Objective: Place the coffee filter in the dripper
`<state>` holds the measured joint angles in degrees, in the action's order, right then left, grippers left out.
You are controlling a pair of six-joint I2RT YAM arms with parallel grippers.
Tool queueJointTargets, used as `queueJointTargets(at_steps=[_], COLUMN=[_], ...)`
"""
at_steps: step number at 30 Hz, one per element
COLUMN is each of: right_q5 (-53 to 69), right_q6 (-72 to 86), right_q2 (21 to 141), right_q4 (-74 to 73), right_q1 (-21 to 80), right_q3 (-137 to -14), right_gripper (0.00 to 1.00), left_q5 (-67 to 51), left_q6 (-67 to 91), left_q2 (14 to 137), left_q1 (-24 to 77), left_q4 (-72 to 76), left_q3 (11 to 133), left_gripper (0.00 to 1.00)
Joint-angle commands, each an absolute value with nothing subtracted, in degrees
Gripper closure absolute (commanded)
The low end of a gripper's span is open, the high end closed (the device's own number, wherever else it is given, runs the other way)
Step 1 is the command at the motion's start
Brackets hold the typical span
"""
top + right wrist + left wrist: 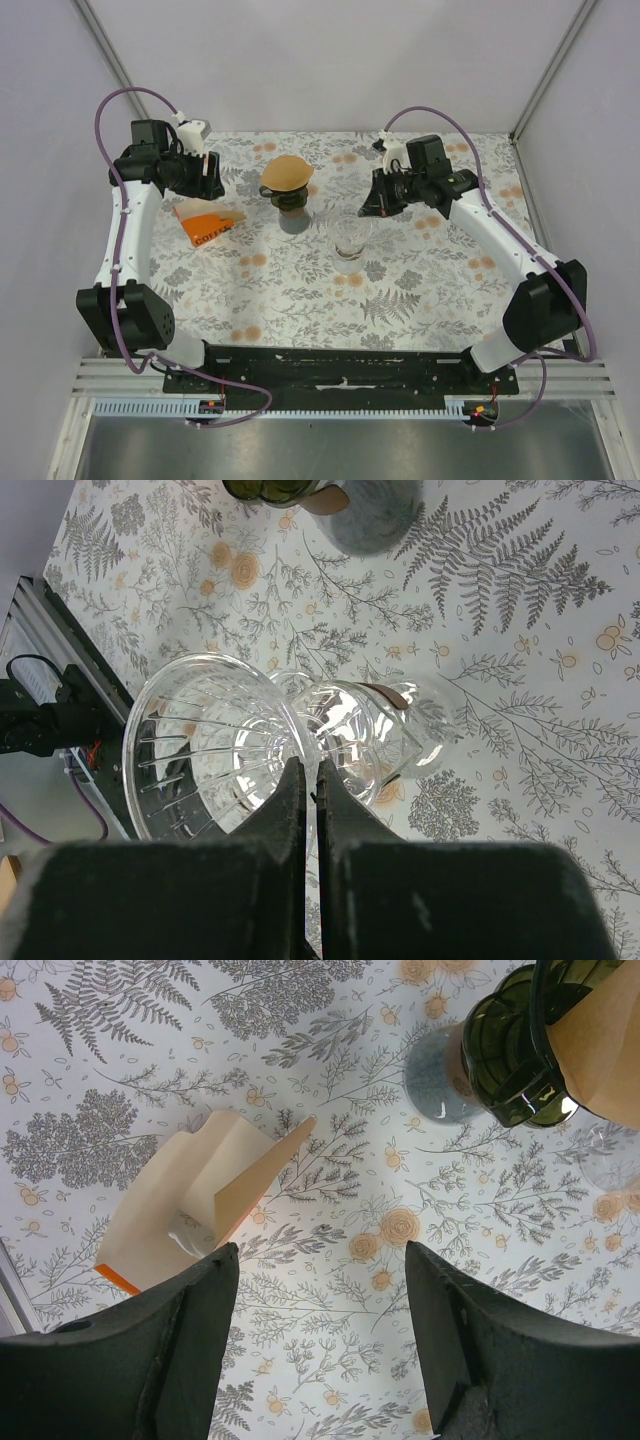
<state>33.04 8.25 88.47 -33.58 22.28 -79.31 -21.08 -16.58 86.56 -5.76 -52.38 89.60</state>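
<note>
A brown paper coffee filter sits in the dark green dripper, which stands on a grey base at the table's back middle. In the left wrist view the filter and green dripper are at the top right. My left gripper is open and empty above the table, left of the dripper. My right gripper is shut, raised just right of a clear glass dripper. The glass dripper's rim is between its fingers.
An orange coffee filter packet lies left of the green dripper, its beige open end just ahead of my left fingers. A clear glass vessel stands with the glass dripper. Enclosure walls stand at the back and sides.
</note>
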Motion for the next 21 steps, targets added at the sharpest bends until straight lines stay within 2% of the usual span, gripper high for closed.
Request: queueJointTargets(at_steps=[1,21], right_q5=[33.0,28.7], right_q6=[6.9,4.2], right_q2=[89.8,87.2], right_q4=[-32.5,-33.0], right_q1=[22.2,20.9], right_q3=[-80.5,-81.5], right_gripper=[1.0,1.0], left_q5=[-21.2,-21.1], left_q6=[-18.7,-19.2], left_q2=[85.1,84.6], left_q1=[-6.1,-6.1], left_q4=[-52.5,-52.6], left_q3=[90.3,89.8], left_gripper=[0.26,0.26])
